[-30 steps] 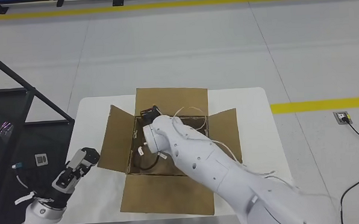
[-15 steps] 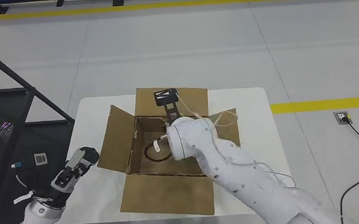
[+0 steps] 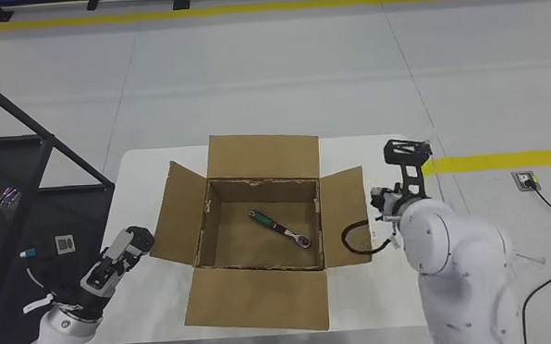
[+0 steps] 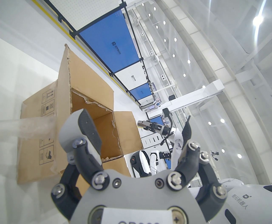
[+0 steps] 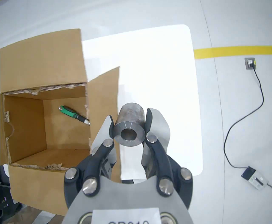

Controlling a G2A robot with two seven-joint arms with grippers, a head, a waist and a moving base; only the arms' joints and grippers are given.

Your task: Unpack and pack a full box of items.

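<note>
The right gripper (image 5: 129, 122) is now out of the brown cardboard box (image 3: 261, 154) — jaws clamped on a grey steel cylinder (image 5: 130, 125); a green-handled ratchet wrench (image 3: 282, 225) remains inside. The left gripper (image 4: 136, 125) gapes wide, empty.

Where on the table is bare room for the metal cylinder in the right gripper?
Widest bare patch: the table between the right flap and the table's right edge, below the right gripper holding the metal cylinder. A narrower strip lies beside the left flap, near the left gripper. The near side is crowded: the front flap covers it.
</note>
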